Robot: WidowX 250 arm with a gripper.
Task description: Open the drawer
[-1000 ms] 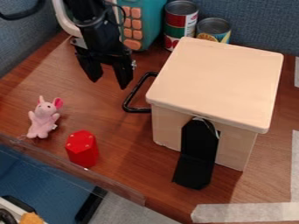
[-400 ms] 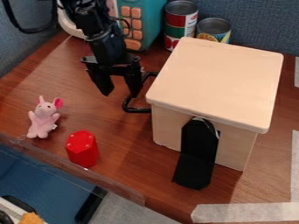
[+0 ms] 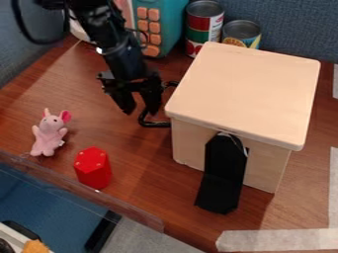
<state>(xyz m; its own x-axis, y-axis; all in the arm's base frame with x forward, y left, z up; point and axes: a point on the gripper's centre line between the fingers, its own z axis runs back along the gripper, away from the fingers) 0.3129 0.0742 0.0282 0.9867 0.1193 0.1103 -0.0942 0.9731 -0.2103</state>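
Black two-finger gripper (image 3: 141, 112) hung by the squarish pale wooden box (image 3: 244, 94), fingers spread w/ a fair gap, nothing held. The black bar handle (image 3: 155, 124) stuck out from the box's side nearest the arm, low over the reddish-brown wood tabletop (image 3: 148, 158). One finger overlapped the handle in view; couldn't tell if they touched. Drawer looked shut, tho its front was out of my sight. Step in hand, AFAICT: lining up on the handle, pull not begun. Next move prob. needed a bit more drop, one finger hooked behind the bar, then a straight pull away from the box.
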